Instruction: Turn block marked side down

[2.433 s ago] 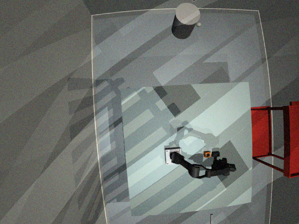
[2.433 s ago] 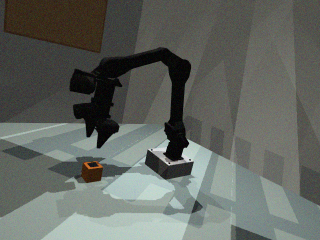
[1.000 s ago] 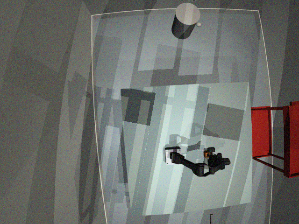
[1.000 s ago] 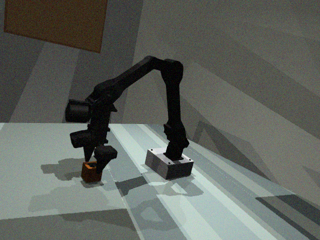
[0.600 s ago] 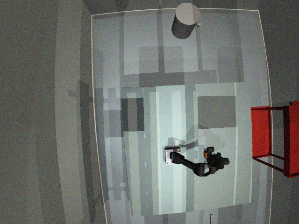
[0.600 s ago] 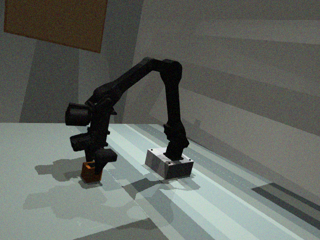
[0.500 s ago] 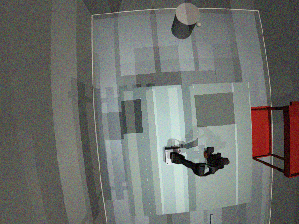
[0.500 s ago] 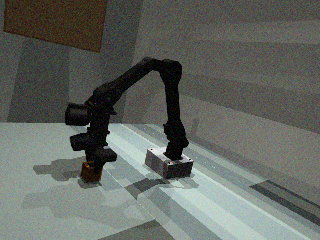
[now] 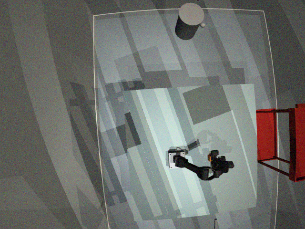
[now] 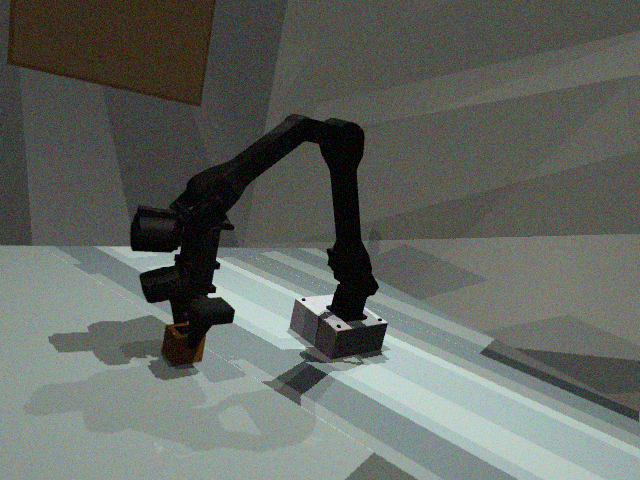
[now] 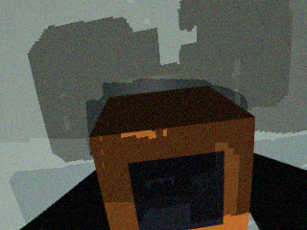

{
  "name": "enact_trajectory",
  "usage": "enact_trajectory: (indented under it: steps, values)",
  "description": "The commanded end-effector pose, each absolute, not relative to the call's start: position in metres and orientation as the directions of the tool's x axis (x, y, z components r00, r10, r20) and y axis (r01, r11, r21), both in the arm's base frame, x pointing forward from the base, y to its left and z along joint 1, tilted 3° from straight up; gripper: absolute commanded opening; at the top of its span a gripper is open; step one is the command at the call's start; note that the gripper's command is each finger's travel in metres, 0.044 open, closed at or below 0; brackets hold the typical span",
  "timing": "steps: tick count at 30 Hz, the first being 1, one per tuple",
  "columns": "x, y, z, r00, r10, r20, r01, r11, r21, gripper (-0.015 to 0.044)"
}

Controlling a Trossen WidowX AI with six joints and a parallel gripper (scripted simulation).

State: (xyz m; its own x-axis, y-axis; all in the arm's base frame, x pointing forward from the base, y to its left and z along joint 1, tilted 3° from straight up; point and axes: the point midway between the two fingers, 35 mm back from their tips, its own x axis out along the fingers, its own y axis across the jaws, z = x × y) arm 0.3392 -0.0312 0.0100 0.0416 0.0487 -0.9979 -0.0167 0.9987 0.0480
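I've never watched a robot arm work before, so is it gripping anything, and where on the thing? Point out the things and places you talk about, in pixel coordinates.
Yes: the orange block [image 9: 209, 158] [image 10: 178, 349] [image 11: 115, 165], by two opposite sides, its dark-marked face between them.

The block [image 9: 209, 158] [image 10: 178, 348] [image 11: 175, 141] is an orange cube with a dark square on its upper face, the marked side still facing up. It sits upright on the table, right of centre and low in the top view, left of centre and low in the exterior view, and fills the lower middle of the wrist view.
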Motion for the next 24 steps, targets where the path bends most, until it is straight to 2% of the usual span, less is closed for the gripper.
enact_trajectory:
  steps: [1,5,13,24]
  values:
    - [0.339,-0.031,0.01,0.042,0.05,-0.998,-0.012,0.999,0.05,0.0103]
    - [0.339,-0.032,0.028,0.042,0.05,-0.998,-0.012,0.999,0.05,0.0]
    - [0.338,-0.033,0.039,0.053,0.05,-0.997,-0.012,0.999,0.05,0.0]
    - [0.34,-0.033,0.033,0.227,0.052,-0.972,-0.008,0.999,0.052,0.0]
